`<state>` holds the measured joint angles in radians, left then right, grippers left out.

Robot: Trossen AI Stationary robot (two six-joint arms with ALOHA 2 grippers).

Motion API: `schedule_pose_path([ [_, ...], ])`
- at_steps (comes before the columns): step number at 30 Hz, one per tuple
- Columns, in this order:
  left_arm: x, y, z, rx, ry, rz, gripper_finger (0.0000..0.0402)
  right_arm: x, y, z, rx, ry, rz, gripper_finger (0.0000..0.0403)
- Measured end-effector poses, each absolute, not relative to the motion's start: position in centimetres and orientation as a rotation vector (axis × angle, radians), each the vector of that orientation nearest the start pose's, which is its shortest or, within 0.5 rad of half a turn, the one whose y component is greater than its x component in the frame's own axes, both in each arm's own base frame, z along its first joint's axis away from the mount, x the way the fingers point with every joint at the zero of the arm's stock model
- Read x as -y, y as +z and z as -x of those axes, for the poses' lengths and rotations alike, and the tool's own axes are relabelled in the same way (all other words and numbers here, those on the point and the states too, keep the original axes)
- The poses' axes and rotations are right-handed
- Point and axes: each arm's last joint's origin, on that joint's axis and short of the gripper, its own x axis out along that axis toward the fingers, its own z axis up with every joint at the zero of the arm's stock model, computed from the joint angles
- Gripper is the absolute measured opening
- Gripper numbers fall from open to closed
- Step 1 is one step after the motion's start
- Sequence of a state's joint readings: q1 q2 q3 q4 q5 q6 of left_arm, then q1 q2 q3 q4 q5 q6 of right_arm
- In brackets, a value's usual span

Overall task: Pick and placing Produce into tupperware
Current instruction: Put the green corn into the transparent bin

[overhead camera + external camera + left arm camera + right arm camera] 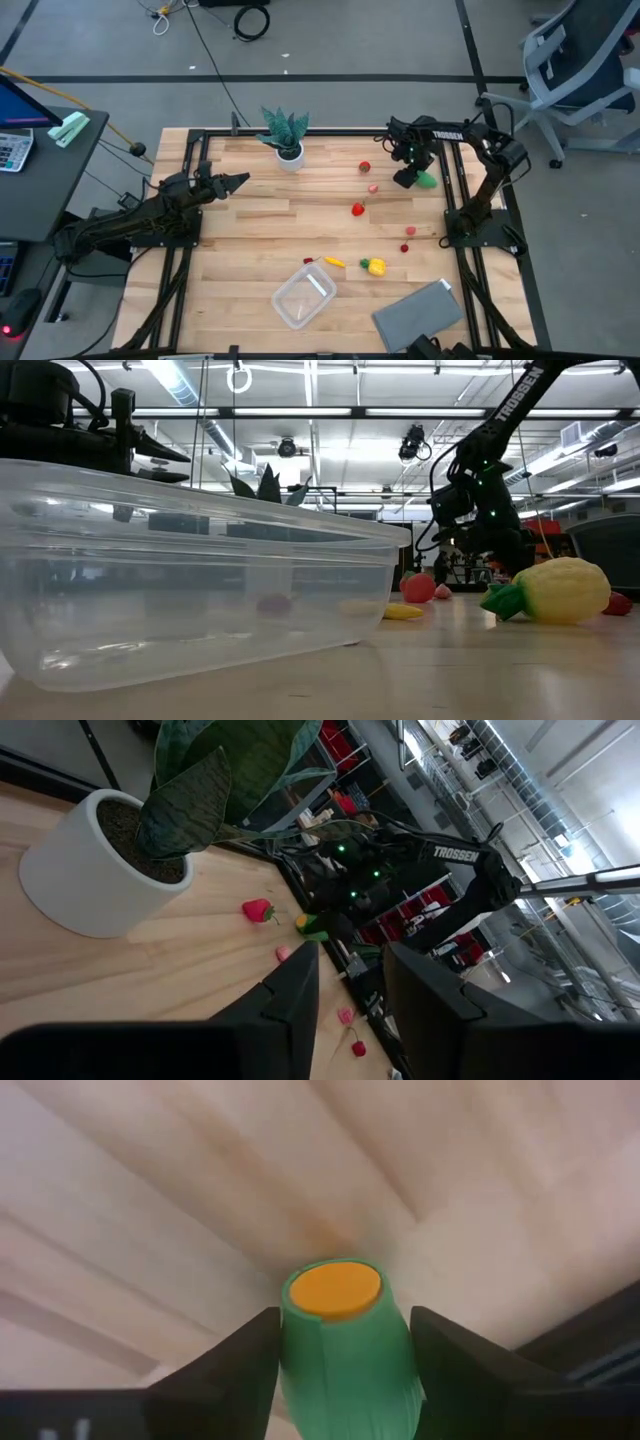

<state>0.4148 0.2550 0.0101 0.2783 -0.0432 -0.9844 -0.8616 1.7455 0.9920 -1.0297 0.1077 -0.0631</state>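
The produce lies scattered on the wooden table: a red strawberry, a pink piece, a red piece, a yellow pepper and a thin yellow chili. The clear tupperware stands near the front edge and fills the low view. At the far right my right gripper points steeply down, shut on a green vegetable with an orange end. My left gripper hangs level at the far left, open, with nothing between its fingers. My right gripper has the green vegetable's two sides between its two fingers, one finger against each side. The fingers come from above, slanting down, and lie along the piece. Its orange end faces my wrist camera, not the wood; whether the piece rests on the wood I cannot tell.
A spiky green plant in a white pot stands at the far edge between the arms. A flat grey sheet lies at the front right corner. A small red cherry and a small pink piece sit near the right arm's base. Black frame rails border the table.
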Motion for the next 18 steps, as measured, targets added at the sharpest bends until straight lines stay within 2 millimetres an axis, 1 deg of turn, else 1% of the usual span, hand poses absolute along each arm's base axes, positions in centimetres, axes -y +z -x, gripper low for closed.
schedule_pose_path([
  [4,-4.7,17.2,-10.3,0.255,0.403,0.96,0.0119,19.4,16.1,-17.7,-1.646,-0.636,-0.628,0.0212],
  [7,-4.7,17.2,-10.3,0.256,0.404,0.96,0.0121,18.6,18.0,-18.4,-1.528,-0.622,-0.675,0.0214],
  [12,-4.7,17.2,-10.3,0.255,0.404,0.96,0.0118,16.8,22.4,-20.7,-1.209,-0.518,-0.737,0.0213],
  [15,-4.7,17.2,-10.3,0.256,0.404,0.96,0.0115,15.6,25.0,-22.7,-0.982,-0.392,-0.701,0.0212],
  [18,-4.7,17.2,-10.3,0.255,0.404,0.96,0.0116,13.7,27.2,-25.3,-0.752,-0.234,-0.643,0.0215],
])
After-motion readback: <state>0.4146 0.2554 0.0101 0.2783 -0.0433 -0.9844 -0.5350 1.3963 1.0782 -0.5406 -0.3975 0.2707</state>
